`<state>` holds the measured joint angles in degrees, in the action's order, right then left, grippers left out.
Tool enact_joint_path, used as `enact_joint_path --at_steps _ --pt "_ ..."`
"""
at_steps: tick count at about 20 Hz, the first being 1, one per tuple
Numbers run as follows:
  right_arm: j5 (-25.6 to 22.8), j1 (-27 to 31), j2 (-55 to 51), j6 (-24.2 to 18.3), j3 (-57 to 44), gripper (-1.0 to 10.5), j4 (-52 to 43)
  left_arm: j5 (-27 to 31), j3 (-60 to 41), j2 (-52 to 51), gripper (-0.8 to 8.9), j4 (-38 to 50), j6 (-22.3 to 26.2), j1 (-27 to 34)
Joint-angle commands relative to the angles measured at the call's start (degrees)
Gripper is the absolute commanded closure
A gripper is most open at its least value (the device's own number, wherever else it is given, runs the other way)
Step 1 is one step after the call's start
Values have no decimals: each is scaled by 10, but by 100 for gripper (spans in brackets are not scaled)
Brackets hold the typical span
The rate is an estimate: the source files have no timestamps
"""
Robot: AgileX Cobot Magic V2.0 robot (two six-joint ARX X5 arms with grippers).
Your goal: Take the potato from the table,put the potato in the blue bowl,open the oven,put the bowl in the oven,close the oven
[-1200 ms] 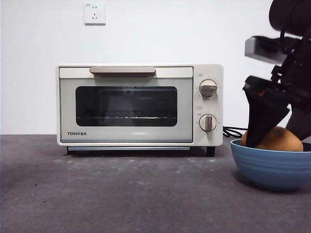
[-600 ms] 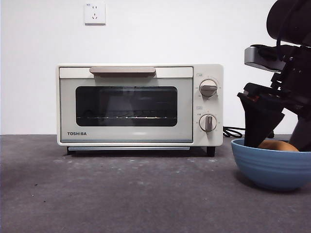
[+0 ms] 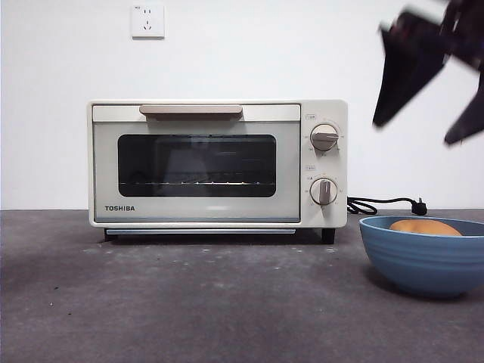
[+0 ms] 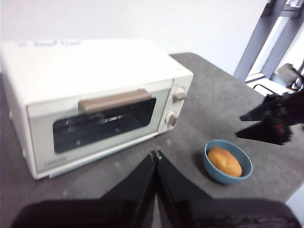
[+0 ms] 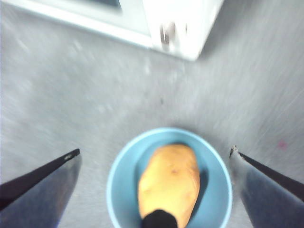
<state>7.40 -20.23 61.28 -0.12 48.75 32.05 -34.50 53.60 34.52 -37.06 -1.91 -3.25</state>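
The blue bowl (image 3: 423, 253) hides most of the potato (image 3: 425, 226) and runs off frame.

Dark grey table (image 3: 189, 302): oven (image 3: 217, 163), blue bowl (image 3: 423, 257), cord (image 3: 382, 204).

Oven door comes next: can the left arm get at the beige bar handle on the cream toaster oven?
Probably yes. The left gripper, jaws shut, faces the cream toaster oven, and nothing stands before its beige bar handle. The blue bowl and right gripper sit off to one side.
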Motion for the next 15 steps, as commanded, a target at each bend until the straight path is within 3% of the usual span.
enact_joint_path --at_steps 1,5,10,15 --pt "1 -1 -41 7 14 429 28 -2 1 51 822 56 4 -17" --pt "0 -1 -111 7 24 429 75 4 1 167 822 160 1 -48" --pt "2 -1 -169 21 24 429 116 54 5 302 822 294 -5 -84" --pt "2 -1 -192 34 24 434 153 86 80 418 822 327 6 -110"
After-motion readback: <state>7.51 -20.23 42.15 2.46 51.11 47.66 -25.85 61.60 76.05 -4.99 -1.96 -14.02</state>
